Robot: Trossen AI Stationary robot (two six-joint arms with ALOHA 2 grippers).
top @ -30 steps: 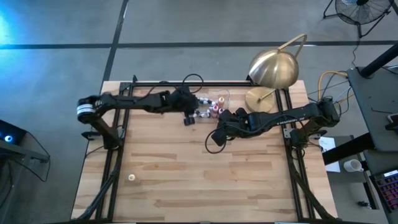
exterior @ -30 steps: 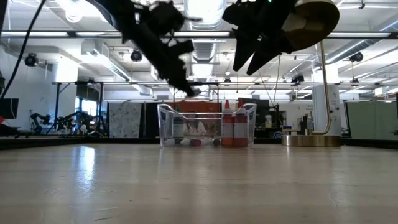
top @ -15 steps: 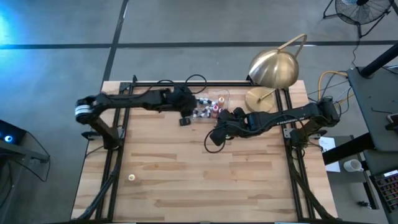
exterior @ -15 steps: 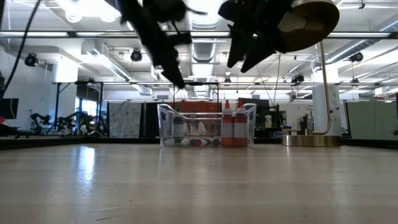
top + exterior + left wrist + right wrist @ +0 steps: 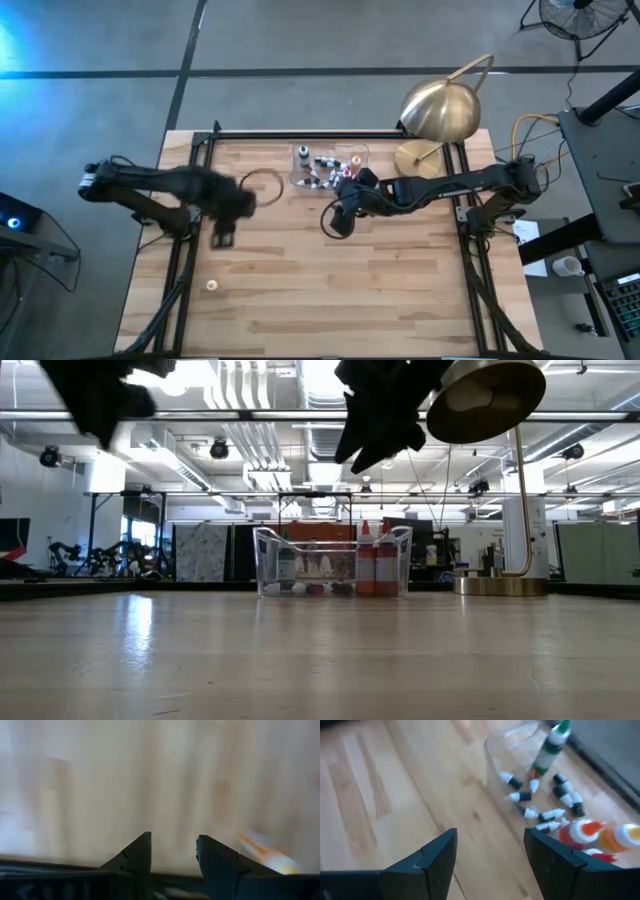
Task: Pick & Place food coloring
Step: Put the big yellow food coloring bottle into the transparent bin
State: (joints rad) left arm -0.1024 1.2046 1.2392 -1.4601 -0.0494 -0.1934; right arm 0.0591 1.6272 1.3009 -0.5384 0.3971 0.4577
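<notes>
Hovering over bare wood at the table's left side, left gripper shows its fingers parted with a gap, nothing between them; a small pale bottle lies on the near-left boards; right gripper hangs mid-table just beside the tub, jaws wide and empty; farther back, clear tub holds most of the food coloring, small bottles lying flat, some upright; brass lamp stands at the far right corner.

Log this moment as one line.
left gripper: open, empty, away from tub | right gripper: open, empty, beside tub | bottles: most in tub, one on near-left boards
</notes>
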